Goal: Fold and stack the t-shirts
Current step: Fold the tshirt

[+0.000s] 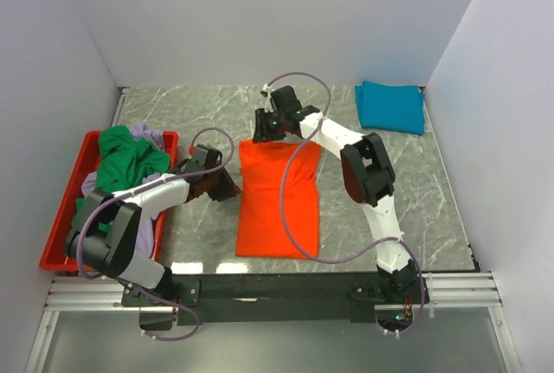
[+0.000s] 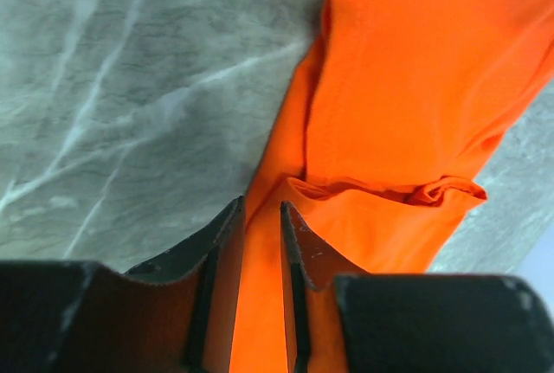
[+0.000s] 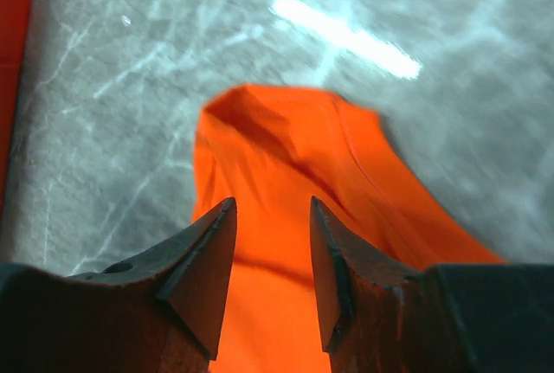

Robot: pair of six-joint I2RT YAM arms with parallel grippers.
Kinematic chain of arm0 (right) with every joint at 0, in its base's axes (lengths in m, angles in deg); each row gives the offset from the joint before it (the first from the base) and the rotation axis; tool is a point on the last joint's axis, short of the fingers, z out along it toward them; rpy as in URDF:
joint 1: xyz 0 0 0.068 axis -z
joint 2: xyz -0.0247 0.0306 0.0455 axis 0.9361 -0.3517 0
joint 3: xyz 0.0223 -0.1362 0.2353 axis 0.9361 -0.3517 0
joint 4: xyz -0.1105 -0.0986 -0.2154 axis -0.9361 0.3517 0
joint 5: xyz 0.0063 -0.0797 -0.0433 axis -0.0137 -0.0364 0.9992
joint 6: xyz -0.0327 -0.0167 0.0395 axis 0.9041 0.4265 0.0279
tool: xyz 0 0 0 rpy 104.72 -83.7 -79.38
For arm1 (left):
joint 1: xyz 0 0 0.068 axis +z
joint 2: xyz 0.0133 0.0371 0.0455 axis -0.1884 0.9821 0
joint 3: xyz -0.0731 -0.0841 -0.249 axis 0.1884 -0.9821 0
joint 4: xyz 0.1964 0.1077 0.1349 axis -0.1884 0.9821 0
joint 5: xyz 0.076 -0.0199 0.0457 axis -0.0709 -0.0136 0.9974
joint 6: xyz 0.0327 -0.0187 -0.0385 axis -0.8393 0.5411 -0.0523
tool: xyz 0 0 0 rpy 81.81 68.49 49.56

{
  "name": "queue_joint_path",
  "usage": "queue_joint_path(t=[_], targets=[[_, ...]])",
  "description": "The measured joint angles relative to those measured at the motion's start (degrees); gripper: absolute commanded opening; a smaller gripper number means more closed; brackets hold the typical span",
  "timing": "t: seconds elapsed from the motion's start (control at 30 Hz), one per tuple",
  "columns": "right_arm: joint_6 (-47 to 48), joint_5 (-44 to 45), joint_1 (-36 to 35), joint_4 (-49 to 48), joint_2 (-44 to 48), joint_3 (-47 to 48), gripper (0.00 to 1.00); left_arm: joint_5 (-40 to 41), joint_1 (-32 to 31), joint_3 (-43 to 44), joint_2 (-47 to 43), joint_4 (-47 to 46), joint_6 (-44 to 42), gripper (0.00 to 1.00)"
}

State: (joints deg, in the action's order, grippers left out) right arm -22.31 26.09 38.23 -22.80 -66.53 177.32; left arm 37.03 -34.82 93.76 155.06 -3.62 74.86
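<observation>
Left gripper (image 2: pixel 261 204): jaws drawn to a narrow slit at the left edge of the orange t-shirt (image 1: pixel 279 209). Orange cloth shows in the slit, but whether it is pinched cannot be told.
Right gripper (image 3: pixel 273 202): jaws parted, above the shirt's far left corner.
Orange t-shirt: long narrow strip, middle of the grey surface (image 1: pixel 415 191).
Teal t-shirt (image 1: pixel 391 106): folded, far right corner.
Green t-shirt (image 1: pixel 130 161) and lavender t-shirt (image 1: pixel 152 137): heaped in the red tray (image 1: pixel 59 221), left side.
</observation>
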Motion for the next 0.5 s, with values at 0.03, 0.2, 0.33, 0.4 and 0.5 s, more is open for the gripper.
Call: queue_joint_path(t=[0.03, 0.2, 0.33, 0.4, 0.5], targets=[[0.3, -0.4, -0.4, 0.2, -1.3, 1.7, 0.48, -0.3, 0.0, 0.0, 0.0, -0.3, 0.0, 0.29], [0.9, -1.1, -1.8, 0.2, -5.5, 7.7, 0.49, -1.8, 0.0, 0.1, 0.0, -1.3, -0.1, 0.28], [1.0, -1.1, -2.5, -0.2, -7.3, 11.0, 0.5, -2.9, 0.0, 0.1, 0.0, -1.6, -0.1, 0.28], [0.9, -1.1, -2.7, -0.3, -8.2, 12.5, 0.5, -3.3, 0.0, 0.1, -0.2, -1.5, -0.1, 0.28], [1.0, -0.9, -3.1, -0.8, -9.6, 13.9, 0.5, -4.1, 0.0, 0.1, -1.2, -1.5, -0.1, 0.28]])
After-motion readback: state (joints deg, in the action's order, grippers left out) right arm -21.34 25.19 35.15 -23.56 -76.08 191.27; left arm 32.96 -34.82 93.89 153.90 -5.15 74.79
